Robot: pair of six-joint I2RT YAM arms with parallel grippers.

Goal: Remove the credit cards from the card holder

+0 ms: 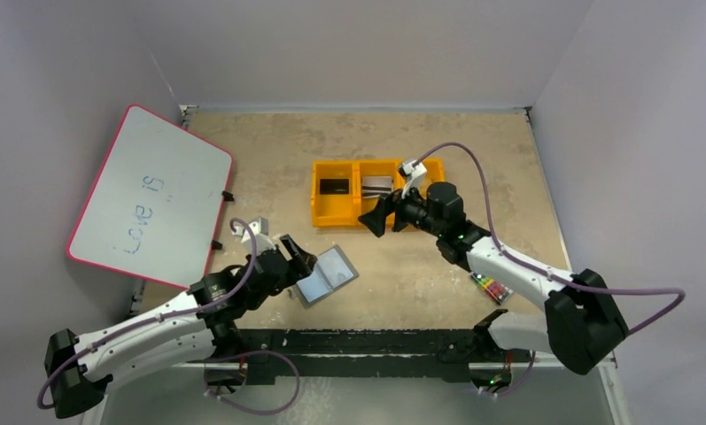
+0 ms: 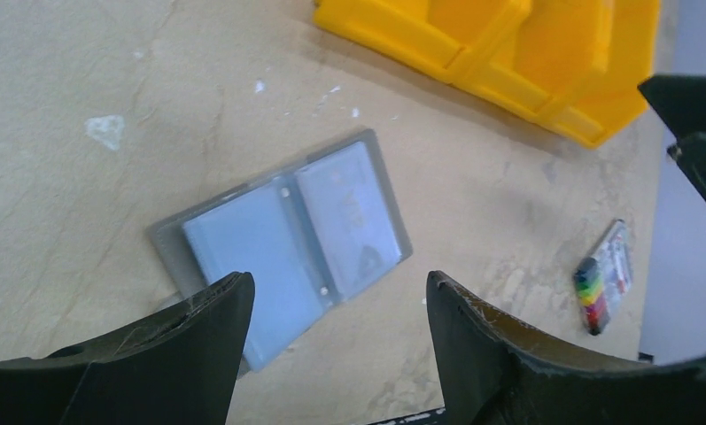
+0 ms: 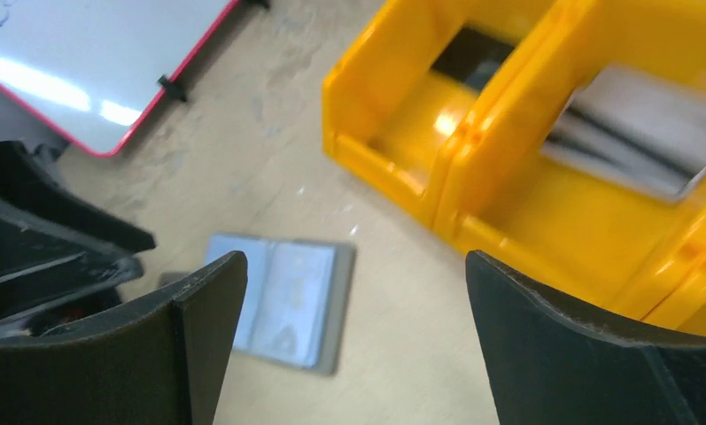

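Open and flat on the table [image 1: 420, 266], in the lower middle of the top view: the card holder [image 1: 329, 274], pale blue-grey inside turned up. Right at its left edge, the left gripper [image 1: 303, 262], fingers partly open and gripping nothing. In the left wrist view, one finger overlapping the near corner of the holder; only above it, not touching it. In the holder's right pocket, from that wrist, a pale card [image 2: 349, 217] with faint reddish marks, the print too blurred to read. Left pocket plain blue-grey, content not possible to make out, its lower part cut off by the finger. Higher in the top view, the yellow tray [image 1: 336, 215], with the black card [image 1: 334, 186] in the left compartment and the silver card [image 1: 377, 186] in the middle one. Right compartment mostly hidden behind the right gripper [image 1: 376, 214], hanging at the tray's front edge, wide open and also empty. Right wrist view blurred, the silver card there only a grey smear. At lower right of the top view, the crayon pack [image 1: 492, 288], close beside the right arm. At upper left, the whiteboard [image 1: 150, 199], tilted.
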